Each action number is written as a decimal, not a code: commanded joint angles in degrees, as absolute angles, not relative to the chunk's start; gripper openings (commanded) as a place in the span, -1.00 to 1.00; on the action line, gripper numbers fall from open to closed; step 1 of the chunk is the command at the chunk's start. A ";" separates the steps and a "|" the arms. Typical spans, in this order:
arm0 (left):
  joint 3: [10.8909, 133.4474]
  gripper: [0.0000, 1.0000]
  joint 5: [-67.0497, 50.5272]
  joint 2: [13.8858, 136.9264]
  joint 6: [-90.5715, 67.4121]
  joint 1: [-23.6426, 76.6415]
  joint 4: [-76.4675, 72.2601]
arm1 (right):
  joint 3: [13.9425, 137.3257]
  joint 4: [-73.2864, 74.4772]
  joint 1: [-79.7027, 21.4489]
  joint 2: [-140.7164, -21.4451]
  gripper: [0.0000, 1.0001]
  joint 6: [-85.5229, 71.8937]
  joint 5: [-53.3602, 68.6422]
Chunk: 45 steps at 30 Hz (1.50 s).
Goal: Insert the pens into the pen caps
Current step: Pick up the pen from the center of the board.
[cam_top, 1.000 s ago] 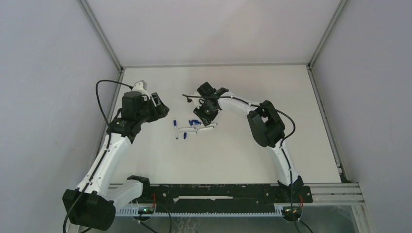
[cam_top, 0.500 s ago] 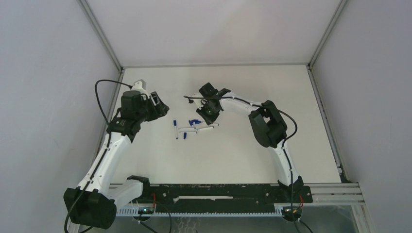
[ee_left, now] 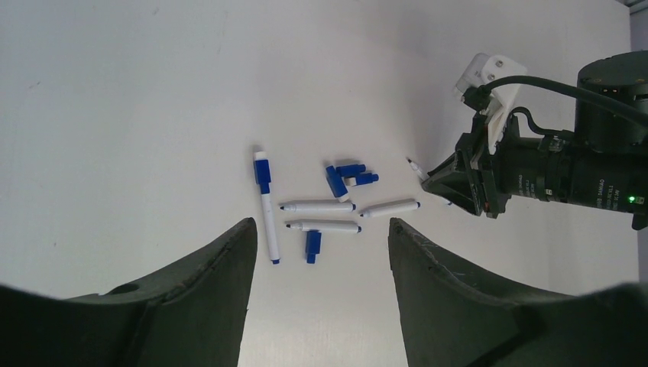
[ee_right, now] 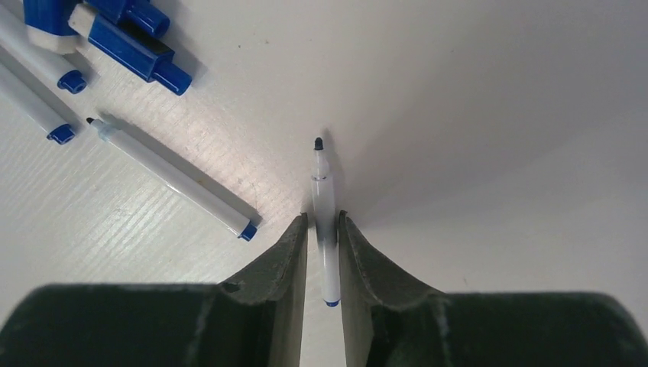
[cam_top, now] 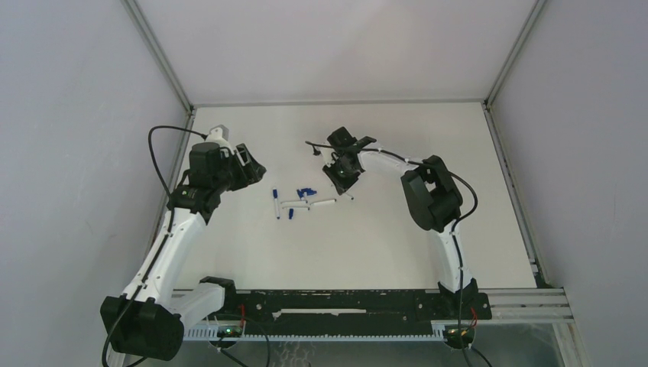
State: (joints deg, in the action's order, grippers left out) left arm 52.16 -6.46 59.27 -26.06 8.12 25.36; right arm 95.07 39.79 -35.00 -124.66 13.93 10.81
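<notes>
Starting overhead: where do the arms sit? (R.)

Over the left part of the desk hangs the left gripper, left of the cluster. Just right of the cluster is the right gripper, with a pen it does not yet hold slanting out below it. The loose pens and blue caps lie between the two. (M.)

Left wrist view? (R.)

Jaws of the left gripper stand wide apart with nothing between them, above the desk. Below them:
- A capped pen lies pointing away from the camera.
- Three uncapped loose pens lie roughly crosswise.
- A lone cap lies just beside the nearest of these.
- Three caps are bunched just beyond.

At the right, the right gripper is around a pen that still lies on the desk. (M.)

Right wrist view? (R.)

The right gripper is around the pen at mid-barrel, its fingers not yet closed on it. The dark nib points away from the camera and the blue end points toward it. Whether the nib touches the desk, I cannot tell. One of the loose pens lies diagonally at the left, apart from the one between the fingers. The caps show in the top left corner. (M.)
</notes>
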 commanded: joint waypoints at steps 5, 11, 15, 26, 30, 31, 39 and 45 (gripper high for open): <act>50.53 0.36 -7.33 58.98 -26.64 7.47 23.38 | 100.18 43.85 -34.89 -128.81 -0.37 11.19 8.29; 50.53 0.36 -7.35 58.96 -26.63 7.40 23.38 | 101.32 44.62 -34.89 -129.91 -0.36 11.73 8.63; 50.54 0.36 -7.38 58.99 -26.71 7.38 23.38 | 101.65 44.55 -35.22 -130.47 -0.35 11.78 8.80; 50.37 0.51 -7.61 58.32 -26.04 7.28 23.23 | 102.05 43.42 -36.85 -131.19 -0.39 10.75 6.03; 49.87 0.56 -8.32 57.69 -25.89 7.21 21.98 | 99.98 41.97 -35.76 -129.39 -0.61 9.59 5.15; 49.70 0.60 -9.08 57.57 -25.88 7.23 21.40 | 98.65 40.97 -35.36 -128.20 -0.66 8.98 5.37; 46.76 0.81 -20.39 55.24 -26.52 7.37 12.87 | 82.07 27.95 -31.26 -110.93 -0.96 1.11 9.30; 45.19 0.91 -23.75 54.99 -28.71 12.96 8.54 | 68.71 18.67 -29.76 -97.56 -1.00 -7.58 19.24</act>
